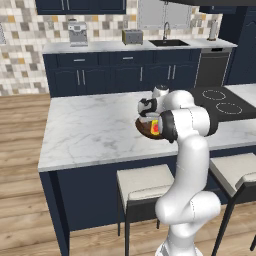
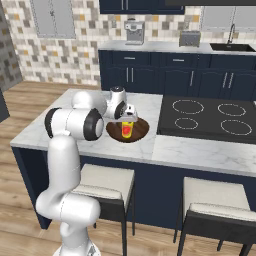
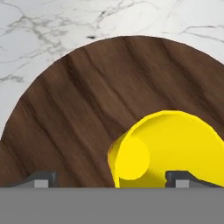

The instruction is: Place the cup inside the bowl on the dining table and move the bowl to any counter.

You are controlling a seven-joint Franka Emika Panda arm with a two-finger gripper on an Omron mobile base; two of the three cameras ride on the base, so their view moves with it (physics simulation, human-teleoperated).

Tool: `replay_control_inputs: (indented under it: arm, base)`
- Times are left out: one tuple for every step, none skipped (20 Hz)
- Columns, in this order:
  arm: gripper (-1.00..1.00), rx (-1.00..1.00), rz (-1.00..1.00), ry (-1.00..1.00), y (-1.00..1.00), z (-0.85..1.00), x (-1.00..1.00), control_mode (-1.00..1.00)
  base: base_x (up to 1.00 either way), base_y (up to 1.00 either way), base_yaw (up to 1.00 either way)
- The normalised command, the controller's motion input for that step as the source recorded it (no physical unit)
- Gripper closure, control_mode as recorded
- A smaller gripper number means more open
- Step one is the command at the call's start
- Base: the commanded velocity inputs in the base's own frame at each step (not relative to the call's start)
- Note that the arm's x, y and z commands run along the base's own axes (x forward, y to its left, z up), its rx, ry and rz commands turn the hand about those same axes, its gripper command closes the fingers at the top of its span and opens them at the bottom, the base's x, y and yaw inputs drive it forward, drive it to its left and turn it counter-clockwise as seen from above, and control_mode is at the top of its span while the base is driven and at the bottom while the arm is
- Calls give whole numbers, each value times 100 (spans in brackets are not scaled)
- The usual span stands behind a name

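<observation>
A kitchen: tiled backsplash [image 1: 30, 35], sink [image 1: 169, 43], cooktop [image 2: 210, 117], navy cabinets [image 1: 120, 75], marble island [image 1: 90, 130].

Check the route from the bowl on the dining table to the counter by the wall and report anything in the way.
Nothing visible stands between them. The bowl, with the cup upright inside, sits on the dining table; beyond the table's far edge only bare floor separates it from the counter. The open end effector hangs directly over the cup.

Dark grained wooden bowl [image 3: 78, 113], smooth yellow cup [image 3: 175, 148] (plastic-looking), on a veined marble dining table [image 3: 39, 39]
</observation>
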Motion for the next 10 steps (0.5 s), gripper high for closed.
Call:
replay_control_inputs:
  arm:
    - [-100, 0, 0, 0, 0, 9, 0, -100]
    - [-100, 0, 0, 0, 0, 14, 0, -100]
    - [-100, 0, 0, 0, 0, 22, 0, -100]
    - [-100, 0, 1, 0, 0, 27, 0, -100]
    - [-100, 0, 2, 0, 0, 29, 0, -100]
    - [-100, 0, 2, 0, 0, 30, 0, -100]
    - [-100, 0, 1, 0, 0, 28, 0, -100]
    - [-100, 0, 1, 0, 0, 29, 0, -100]
    - [-100, 0, 2, 0, 0, 33, 0, -100]
    - [-100, 0, 3, 0, 0, 36, 0, -100]
  base:
    - [0, 0, 0]
    - [0, 0, 0]
    - [0, 0, 0]
    - [0, 0, 0]
    - [0, 0, 0]
    - [0, 0, 0]
    - [0, 0, 0]
    - [0, 0, 0]
    - [0, 0, 0]
    - [0, 0, 0]
